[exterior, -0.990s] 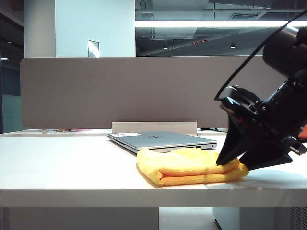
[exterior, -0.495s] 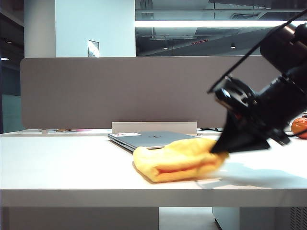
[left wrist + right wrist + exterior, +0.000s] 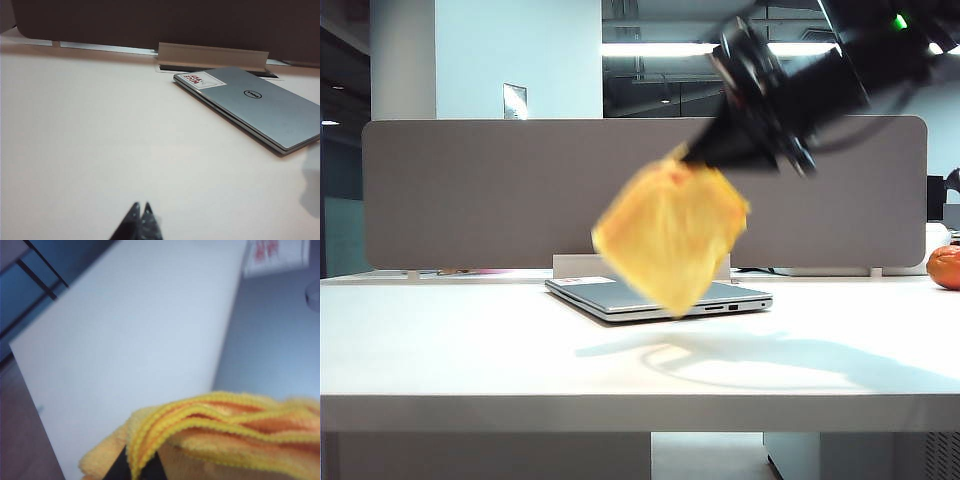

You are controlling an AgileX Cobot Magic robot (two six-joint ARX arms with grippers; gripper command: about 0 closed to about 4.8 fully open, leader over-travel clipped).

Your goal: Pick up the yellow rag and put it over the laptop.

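- The right gripper (image 3: 692, 157) is high above the table (image 3: 470, 340), near the top of the exterior view, with its jaws pinched on 1 corner of the yellow rag (image 3: 670, 235).
- The rag hangs in the air, blurred, in front of the laptop (image 3: 655, 295) and clear of the table.
- The laptop lies closed on the table, with a white sticker (image 3: 196, 79) at 1 corner.
- The left gripper (image 3: 140, 214) is low over the table, well apart from the laptop, its fingertips pressed together and holding nothing.
- A round orange object (image 3: 945, 267) sits at the right edge.

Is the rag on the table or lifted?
Lifted. The rag hangs from the shut right gripper above the closed laptop, clear of the table.
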